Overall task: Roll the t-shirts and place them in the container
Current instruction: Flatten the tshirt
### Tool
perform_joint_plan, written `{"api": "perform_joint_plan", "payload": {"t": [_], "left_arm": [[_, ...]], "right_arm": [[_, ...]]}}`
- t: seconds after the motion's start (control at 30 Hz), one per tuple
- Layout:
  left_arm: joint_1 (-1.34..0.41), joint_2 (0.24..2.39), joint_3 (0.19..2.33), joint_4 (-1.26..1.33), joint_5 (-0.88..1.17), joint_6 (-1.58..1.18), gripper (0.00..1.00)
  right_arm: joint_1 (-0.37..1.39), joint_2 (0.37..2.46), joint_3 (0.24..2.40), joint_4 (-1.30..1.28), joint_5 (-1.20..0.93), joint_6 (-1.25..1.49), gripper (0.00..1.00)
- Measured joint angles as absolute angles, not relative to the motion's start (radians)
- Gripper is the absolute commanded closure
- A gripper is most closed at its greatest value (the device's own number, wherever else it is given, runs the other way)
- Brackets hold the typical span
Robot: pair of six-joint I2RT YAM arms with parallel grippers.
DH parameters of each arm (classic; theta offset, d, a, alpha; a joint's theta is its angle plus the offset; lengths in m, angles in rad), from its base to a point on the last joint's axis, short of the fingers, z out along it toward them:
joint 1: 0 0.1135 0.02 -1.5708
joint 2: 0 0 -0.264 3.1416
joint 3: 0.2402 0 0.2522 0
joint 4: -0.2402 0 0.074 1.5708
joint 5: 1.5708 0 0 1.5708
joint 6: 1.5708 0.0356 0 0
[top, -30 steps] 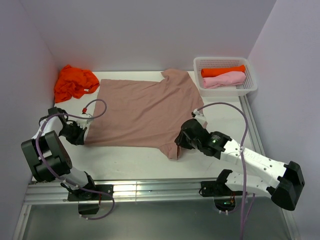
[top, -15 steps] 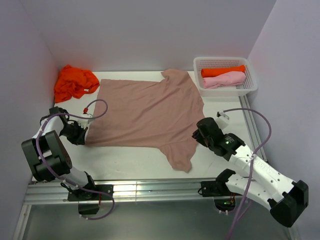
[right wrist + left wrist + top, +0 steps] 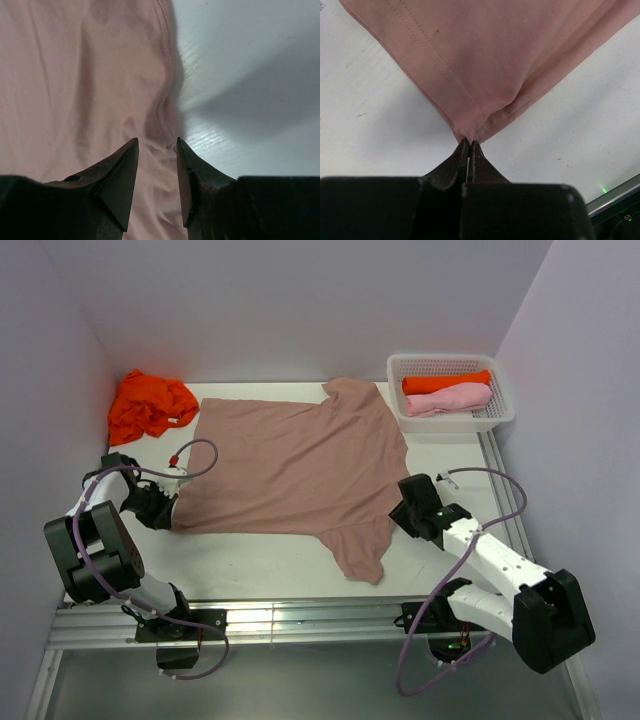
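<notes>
A dusty pinkish-brown t-shirt (image 3: 290, 465) lies spread flat across the middle of the table. My left gripper (image 3: 166, 510) is shut on its near left hem corner. In the left wrist view the left gripper (image 3: 469, 143) pinches the cloth (image 3: 490, 55) right at its tips. My right gripper (image 3: 403, 508) sits at the shirt's right edge, just above the near sleeve (image 3: 360, 550). In the right wrist view the right gripper (image 3: 157, 142) stands open over wrinkled cloth (image 3: 75, 75) beside the hem, gripping nothing.
A crumpled orange t-shirt (image 3: 150, 405) lies at the back left corner. At the back right, a white mesh basket (image 3: 506, 408) holds a rolled orange shirt (image 3: 445, 382) and a rolled light pink one (image 3: 450, 399). Walls enclose three sides.
The right gripper let go of the near sleeve, which now lies spread out toward the front. It moved right to the shirt's edge and the arm folded in. The left gripper kept its grip.
</notes>
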State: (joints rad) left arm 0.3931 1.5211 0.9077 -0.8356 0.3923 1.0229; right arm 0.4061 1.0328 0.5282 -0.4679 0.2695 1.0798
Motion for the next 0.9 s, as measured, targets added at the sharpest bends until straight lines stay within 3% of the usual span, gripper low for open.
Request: {"api": "perform_joint_plan", "payload": {"t": [0.27, 0.4, 0.5, 0.8, 0.9], "left_arm": [[0.393, 1.521, 0.910, -0.836, 0.393, 1.023, 1.00], [0.393, 1.521, 0.915, -0.836, 0.393, 1.023, 1.00], [0.393, 1.522, 0.917, -0.835, 0.393, 1.023, 1.00], [0.393, 1.542, 0.921, -0.836, 0.394, 1.023, 1.00], [0.393, 1.543, 0.921, -0.838, 0.395, 1.023, 1.00]], "right_arm": [[0.392, 1.159, 0.515, -0.371, 0.223, 1.076, 0.59], [0.385, 1.176, 0.514, -0.363, 0.218, 1.073, 0.81], [0.375, 1.147, 0.514, -0.386, 0.223, 1.069, 0.90], [0.316, 0.969, 0.503, -0.512, 0.247, 1.048, 0.87], [0.315, 0.972, 0.496, -0.530, 0.247, 1.045, 0.79]]}}
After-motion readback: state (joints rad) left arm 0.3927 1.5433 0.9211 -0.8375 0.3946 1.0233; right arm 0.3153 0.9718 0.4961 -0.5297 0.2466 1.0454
